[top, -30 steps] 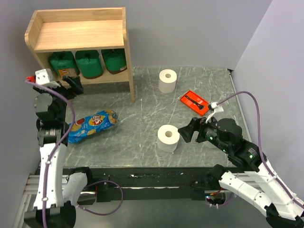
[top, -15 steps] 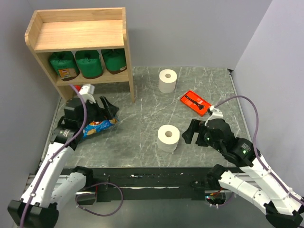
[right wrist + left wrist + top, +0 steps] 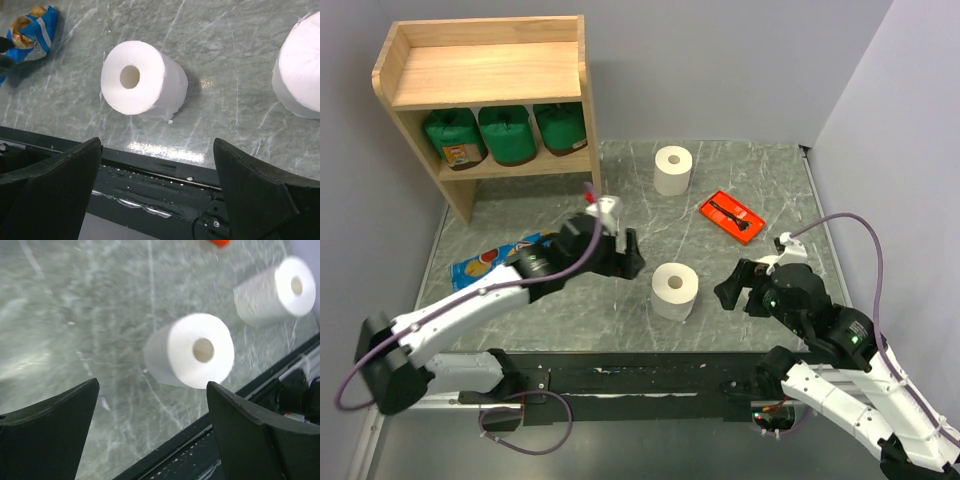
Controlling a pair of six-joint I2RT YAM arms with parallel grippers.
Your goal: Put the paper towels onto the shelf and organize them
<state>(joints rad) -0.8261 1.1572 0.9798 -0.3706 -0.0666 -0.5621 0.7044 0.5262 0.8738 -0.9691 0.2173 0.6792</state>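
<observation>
a: top camera. a light natural-wood two-tier shelf (image 3: pixel 485 70) stands at the far left of the grey marbled tabletop (image 3: pixel 650 225). three dark green wrapped rolls (image 3: pixel 507 133) sit side by side on its lower tier.

b: any print to read?

a: none legible. the leftmost green roll has an orange-brown label (image 3: pixel 463 153), too small to read. the blue crinkly snack bag (image 3: pixel 480 265) lies flat left of centre, its lettering unreadable.

b: and the white towels?

a: the near white roll (image 3: pixel 674 290), plain with a hollow centre tube, stands upright between the arms. the left gripper (image 3: pixel 632 255) is just left of it with jaws spread, holding nothing. the right gripper (image 3: pixel 732 282) is to its right, jaws also spread, not touching. the far white roll (image 3: pixel 673 170) stands upright right of the shelf, and a flat orange-red tray (image 3: pixel 729 216) lies to its right.

b: left wrist?

a: the near white roll (image 3: pixel 192 350) sits beyond the two parted dark fingers (image 3: pixel 50 435), untouched. a third white roll (image 3: pixel 277 290), blurred, is at the upper right, close to the table's near edge.

b: right wrist?

a: the near white roll (image 3: pixel 137 77) stands mid-frame, clear of the parted fingers (image 3: pixel 250 195). the third white roll (image 3: pixel 300 65) is cut off by the right edge, and the snack bag (image 3: pixel 30 27) shows at the top left.
</observation>
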